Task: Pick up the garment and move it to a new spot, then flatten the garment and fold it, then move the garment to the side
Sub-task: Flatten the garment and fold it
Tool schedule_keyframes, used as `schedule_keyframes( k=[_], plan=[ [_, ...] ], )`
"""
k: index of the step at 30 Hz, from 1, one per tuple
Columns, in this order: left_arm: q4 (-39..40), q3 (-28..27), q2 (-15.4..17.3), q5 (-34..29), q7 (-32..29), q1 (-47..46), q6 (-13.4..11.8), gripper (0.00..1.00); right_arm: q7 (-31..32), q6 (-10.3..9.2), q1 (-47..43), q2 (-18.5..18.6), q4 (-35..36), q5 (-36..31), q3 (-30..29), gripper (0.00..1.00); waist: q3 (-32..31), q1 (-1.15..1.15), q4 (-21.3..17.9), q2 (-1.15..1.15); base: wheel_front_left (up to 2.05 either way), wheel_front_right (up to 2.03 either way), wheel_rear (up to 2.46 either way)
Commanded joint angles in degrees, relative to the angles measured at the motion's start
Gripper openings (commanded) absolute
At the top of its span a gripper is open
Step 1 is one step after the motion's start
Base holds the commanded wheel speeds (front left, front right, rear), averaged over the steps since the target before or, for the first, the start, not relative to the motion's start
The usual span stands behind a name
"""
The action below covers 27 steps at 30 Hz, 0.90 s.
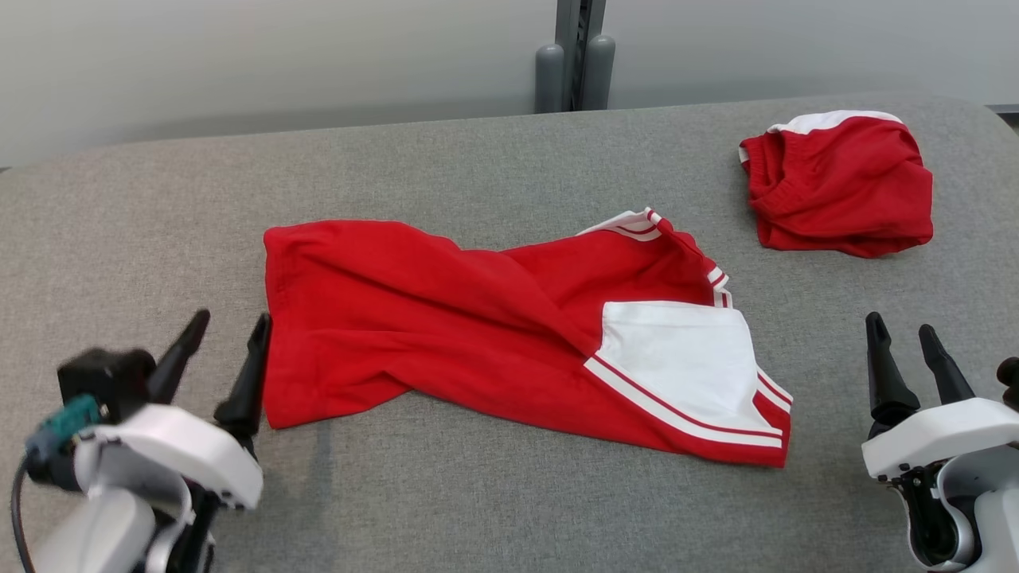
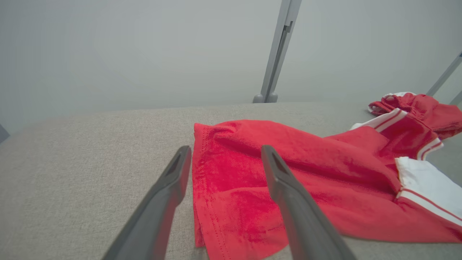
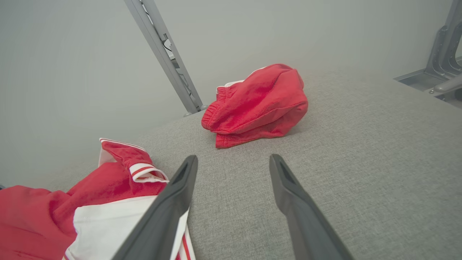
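Lying rumpled on grey table (image 1: 478, 159), red garment (image 1: 446, 334), left pincer (image 1: 232, 322) spread wide beside its edge, right pincer (image 1: 901, 322) spread wide

garment (image 1: 478, 334) on table (image 1: 159, 199), bundle (image 1: 840, 187) behind right

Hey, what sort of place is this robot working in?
Likely a robot test lab rather than a home: a grey padded table, a bare pale wall with a metal post behind it, and a spread red garment and a bundled red garment laid out.
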<state>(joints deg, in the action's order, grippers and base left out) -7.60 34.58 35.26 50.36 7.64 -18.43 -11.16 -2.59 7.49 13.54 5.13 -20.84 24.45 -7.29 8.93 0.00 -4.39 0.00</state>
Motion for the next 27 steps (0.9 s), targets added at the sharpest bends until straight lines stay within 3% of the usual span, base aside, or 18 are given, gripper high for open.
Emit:
schedule_keyframes(
  k=[1, 5, 13, 22, 27],
  plan=[
    [0.33, -0.34, -0.43, 0.14, 0.96, 1.54, -0.95, 1.00, -0.43, 0.02, -0.33, -0.01, 0.34, 0.25, -0.11, 1.00, -0.23, 0.00, 0.03, 0.00, 0.00, 0.00, 0.00],
    [1.98, -2.15, -2.12, 0.93, 4.57, 6.41, -4.48, 1.00, -0.68, 0.02, -1.32, -0.40, 0.47, 0.85, 0.40, 1.00, -0.72, 0.00, 0.31, 0.00, 0.00, 0.00, 0.00],
    [2.98, -1.31, -2.31, 1.56, 3.69, 8.14, -4.81, 1.00, 0.79, 0.02, -1.15, -0.17, 0.83, 0.37, 1.16, 1.00, -1.24, 0.00, 1.35, 0.00, 0.00, 0.00, 0.00],
    [0.46, 0.87, -1.91, 2.41, -2.06, 5.54, -3.90, 1.00, 1.74, 0.02, -1.14, -0.22, 1.33, -0.06, 1.43, 1.00, -1.03, 0.00, 1.01, 0.00, 0.00, 0.00, 0.00],
    [-3.20, 2.79, -1.87, 3.36, -8.09, 1.21, -1.46, 1.00, 1.88, 0.02, -0.60, -0.26, 1.80, -0.06, 1.67, 1.00, -0.13, 0.00, 0.40, 0.00, 0.00, 0.00, 0.00]
  ],
)
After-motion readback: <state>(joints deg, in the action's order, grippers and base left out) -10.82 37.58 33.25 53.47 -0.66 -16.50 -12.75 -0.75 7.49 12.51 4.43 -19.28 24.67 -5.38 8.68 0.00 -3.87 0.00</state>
